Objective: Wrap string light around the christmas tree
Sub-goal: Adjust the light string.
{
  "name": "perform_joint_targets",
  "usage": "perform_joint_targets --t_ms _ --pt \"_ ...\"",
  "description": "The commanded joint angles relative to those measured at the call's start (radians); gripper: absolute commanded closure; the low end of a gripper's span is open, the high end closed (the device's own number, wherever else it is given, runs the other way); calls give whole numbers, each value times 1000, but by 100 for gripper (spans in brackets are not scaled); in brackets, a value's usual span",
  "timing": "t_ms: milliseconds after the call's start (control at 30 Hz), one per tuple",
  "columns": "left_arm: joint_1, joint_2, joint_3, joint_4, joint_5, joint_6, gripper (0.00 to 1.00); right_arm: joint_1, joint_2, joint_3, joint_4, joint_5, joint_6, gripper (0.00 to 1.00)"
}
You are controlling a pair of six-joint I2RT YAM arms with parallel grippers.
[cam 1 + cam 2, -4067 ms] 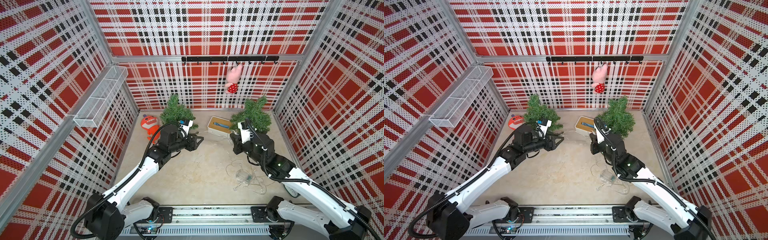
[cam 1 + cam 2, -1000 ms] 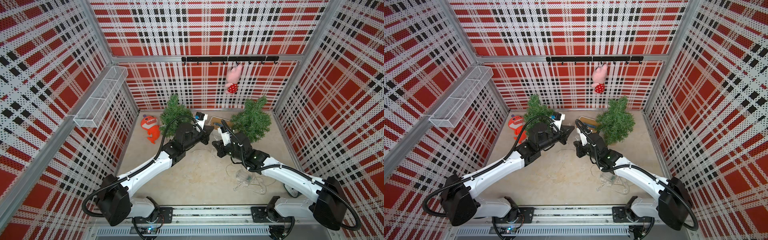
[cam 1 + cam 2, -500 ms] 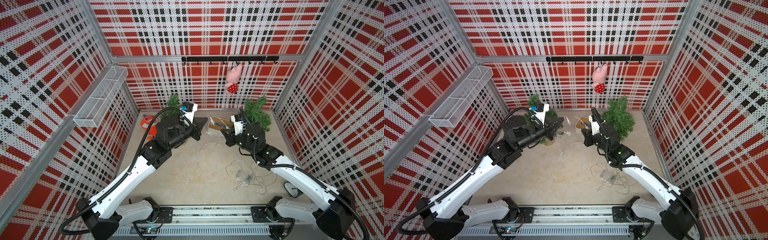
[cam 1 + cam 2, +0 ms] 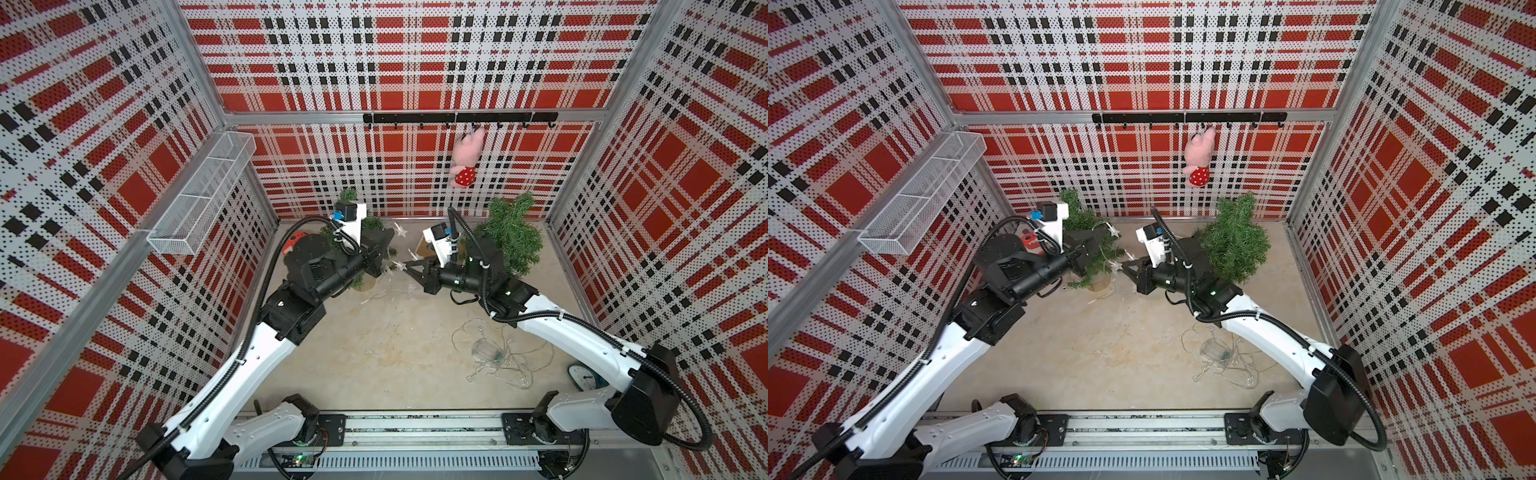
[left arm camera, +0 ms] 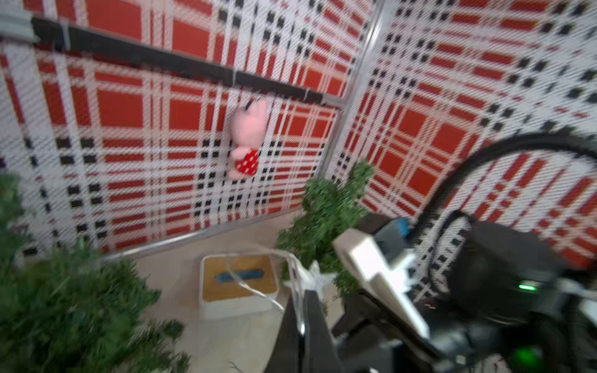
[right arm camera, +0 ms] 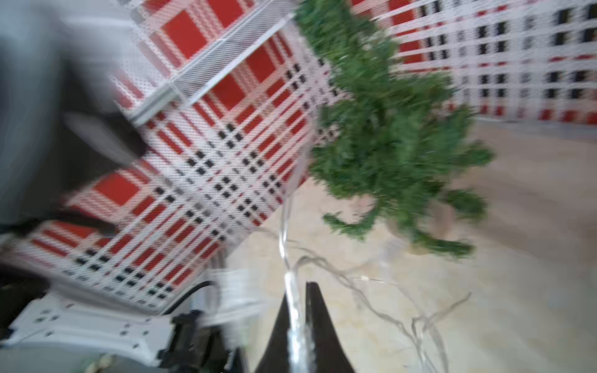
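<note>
Nearest us, at the lower right in both top views, most of the string light [image 4: 488, 353] lies in a loose heap on the counter [image 4: 390, 365], with its clear battery box in the tangle. We judge the wrapping barely begun. We can make out no turn of wire on either tree, and nearly the whole length is left to wind.

Further in, at frame centre, the right jaws are closed on a strand, with a star bulb [image 4: 400, 266] just off their tips. The right wrist view shows the wire pinched between them. Just beyond, the left jaws are likewise shut on the wire, with a second star bulb [image 4: 401, 228] at their tips, right beside the christmas tree [image 4: 1077, 218] left of centre. Thin wire trails to the counter below both grips.

Farther back, the other tree [image 4: 513, 237] stands behind the right arm [image 4: 552, 328].
</note>
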Motion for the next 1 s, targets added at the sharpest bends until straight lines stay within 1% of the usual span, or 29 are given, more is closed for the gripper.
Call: perform_joint_targets --t_ms 0,67,100,167,200,233,300,333,367,400,433,467,500,533,567,600,633,700,800,833,867,967 --pt "5 17 -125 32 -49 14 100 -7 -54 7 272 -69 221 100" --pt "0 13 -176 81 -76 14 100 -14 -37 87 109 -41 162 100" --pt "1 12 -191 90 -89 16 100 -18 -34 98 92 -47 164 100" --pt "7 2 -207 91 -111 17 100 -31 -41 70 193 -105 237 100" --pt "13 -10 -212 91 -108 19 100 -31 -37 65 208 -120 241 100" --pt "18 -27 -222 92 -105 17 100 -27 -23 86 129 -105 194 100" --pt "40 -70 -232 99 -93 8 100 -18 15 162 -152 16 59 100" --pt "58 -92 -233 98 -89 1 100 -35 15 176 -204 -11 45 100" --pt "74 -109 -231 90 -87 -2 100 -67 -7 140 -126 -97 100 100" --pt "92 -129 -224 75 -89 0 100 -108 -52 51 88 -176 232 100" --pt "102 -142 -217 64 -88 3 100 -140 -84 -25 291 -209 355 100" --pt "114 -158 -213 54 -85 9 100 -166 -104 -70 400 -213 425 100" --pt "118 -168 -210 47 -82 17 100 -175 -96 -50 323 -207 405 100" --pt "119 -171 -206 42 -84 25 100 -171 -72 6 146 -180 312 100" --pt "118 -174 -203 36 -83 32 100 -150 -48 94 -76 -112 173 100" --pt "117 -175 -197 31 -80 34 100 -124 -28 142 -222 -32 74 100" --pt "117 -174 -188 27 -70 33 100 -106 -22 151 -273 37 25 100" --pt "118 -185 -167 37 17 13 100 -81 -23 137 -302 149 -13 100" --pt "103 -196 -155 122 230 -70 100 -65 -15 101 -297 258 -23 100" --pt "86 -191 -147 134 252 -82 100 -57 -10 92 -282 264 -52 100" --pt "59 -183 -136 131 250 -81 100 -48 -7 76 -246 249 -56 100" --pt "-6 -144 -119 114 243 -78 96 -16 1 24 -95 209 16 100"
